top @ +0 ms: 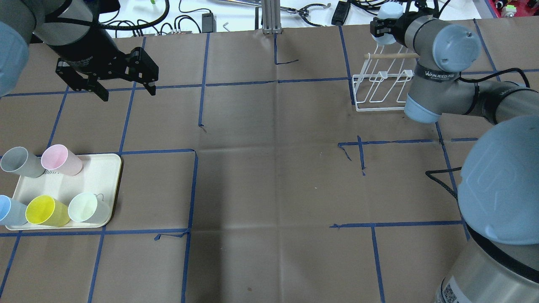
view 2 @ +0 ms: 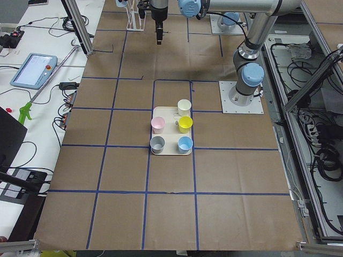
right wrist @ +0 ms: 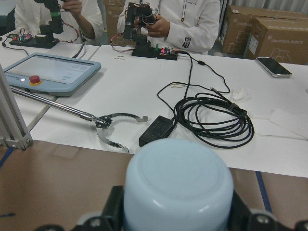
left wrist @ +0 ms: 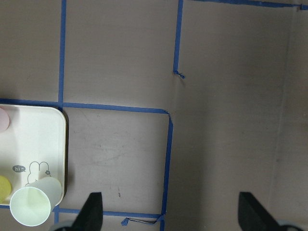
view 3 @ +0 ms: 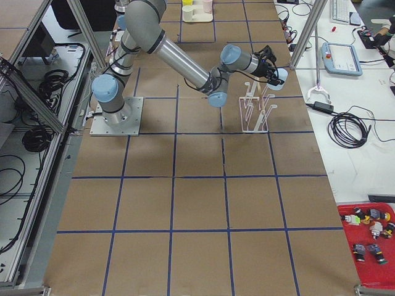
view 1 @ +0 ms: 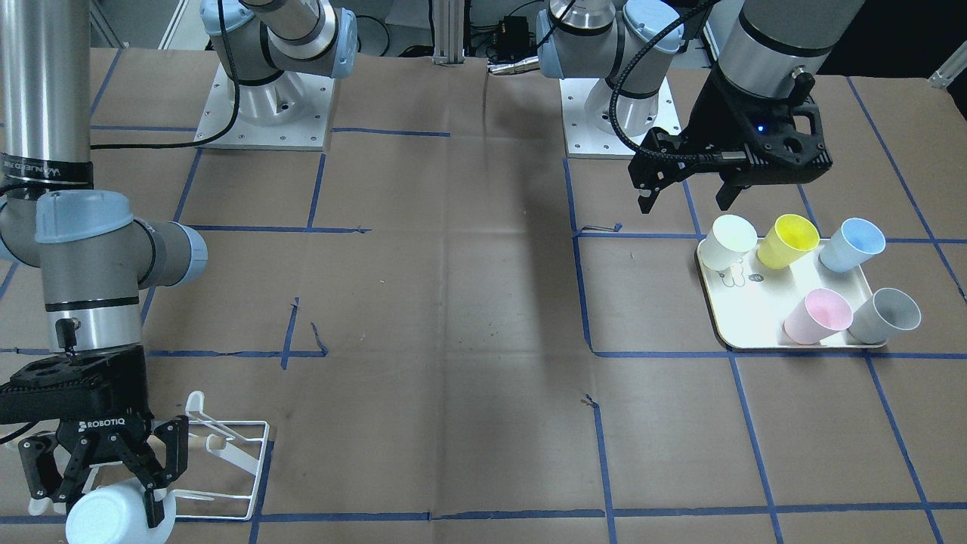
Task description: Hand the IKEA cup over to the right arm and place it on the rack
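My right gripper point(view 1: 100, 505) is shut on a pale blue cup point(view 1: 109, 521), held on its side just above the far end of the white wire rack point(view 1: 230, 453). In the overhead view the cup point(top: 386, 19) sits beyond the rack's wooden dowel point(top: 389, 55). The right wrist view shows the cup's base point(right wrist: 178, 185) between the fingers. My left gripper point(top: 128, 93) is open and empty, hovering above the table beyond the tray point(top: 97, 172); its fingertips point(left wrist: 91, 211) stand wide apart in the left wrist view.
The cream tray point(view 1: 744, 313) holds several cups: white point(view 1: 731, 240), yellow point(view 1: 788, 240), blue point(view 1: 852, 245), pink point(view 1: 817, 316), grey point(view 1: 885, 316). Blue tape lines cross the brown table. Cables, a teach pendant point(right wrist: 48, 72) and people are beyond the table's far edge.
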`<state>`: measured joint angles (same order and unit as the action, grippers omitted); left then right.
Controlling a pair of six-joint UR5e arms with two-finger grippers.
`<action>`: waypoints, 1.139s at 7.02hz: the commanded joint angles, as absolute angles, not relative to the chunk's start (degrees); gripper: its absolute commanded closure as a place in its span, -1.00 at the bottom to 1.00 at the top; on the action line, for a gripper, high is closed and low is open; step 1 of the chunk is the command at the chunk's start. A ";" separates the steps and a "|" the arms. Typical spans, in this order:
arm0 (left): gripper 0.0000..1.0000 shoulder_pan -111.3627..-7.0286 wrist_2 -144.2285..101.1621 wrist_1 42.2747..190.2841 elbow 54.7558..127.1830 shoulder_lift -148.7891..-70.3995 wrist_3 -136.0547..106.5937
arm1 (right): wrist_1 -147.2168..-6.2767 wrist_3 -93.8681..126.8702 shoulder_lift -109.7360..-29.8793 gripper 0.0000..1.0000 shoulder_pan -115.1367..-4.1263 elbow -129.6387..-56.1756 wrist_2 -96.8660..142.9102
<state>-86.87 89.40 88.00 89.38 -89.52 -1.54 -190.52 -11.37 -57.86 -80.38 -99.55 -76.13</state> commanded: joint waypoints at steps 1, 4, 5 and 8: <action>-0.99 -86.66 90.17 88.15 90.96 -88.34 -0.97 | -190.99 -10.73 -58.01 0.33 -80.59 -101.24 -76.20; -0.99 -76.09 90.70 87.11 104.88 -78.35 11.35 | -191.16 -10.46 -58.01 -0.34 -81.38 -102.57 -76.11; -0.99 -69.67 90.62 86.84 110.07 -74.40 16.21 | -191.25 -10.02 -58.01 -0.64 -81.65 -102.48 -76.11; -0.99 -59.53 90.70 82.55 117.67 -70.22 28.10 | -190.99 -7.56 -58.18 -0.99 -81.65 -102.04 -76.03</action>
<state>-63.37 90.73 84.50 115.37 -70.98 23.73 -191.05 -7.87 -58.11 -81.62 -102.20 -76.08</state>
